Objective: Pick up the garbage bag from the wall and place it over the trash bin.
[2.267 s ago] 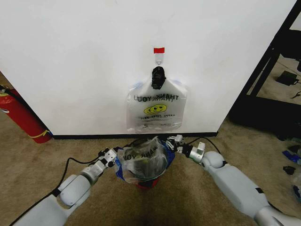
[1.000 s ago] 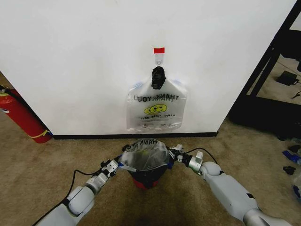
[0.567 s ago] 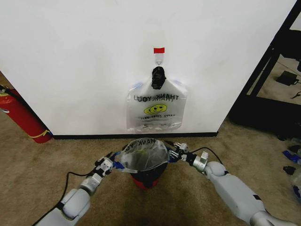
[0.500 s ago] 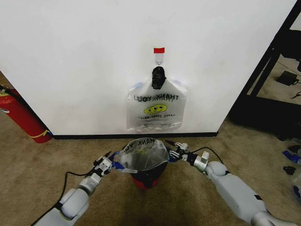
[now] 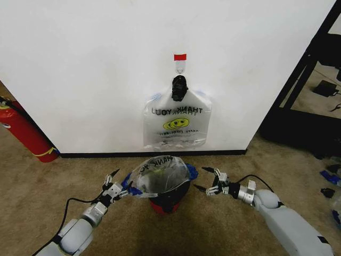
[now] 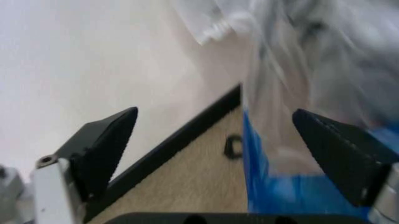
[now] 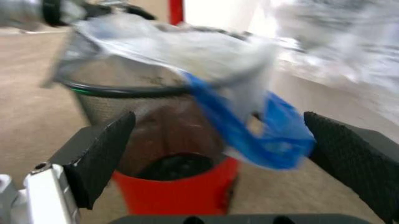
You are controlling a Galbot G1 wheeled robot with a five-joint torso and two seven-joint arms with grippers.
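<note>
head view has the thin, crinkly clear garbage bag [image 5: 160,175] draped over the rim of the round black mesh trash bin [image 5: 168,198] with its red base, blue handle strips hanging off either side. left of the trash bin, the left gripper [image 5: 113,185] sits spread wide and empty, near the blue strip. right of the trash bin, the right gripper [image 5: 204,179] is equally wide, holding nothing, apart from the plastic.

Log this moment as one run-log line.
garbage bag: draped over trash bin | left pincer: open, beside bag | right pincer: open, clear of bag | spare bags: on wall
</note>
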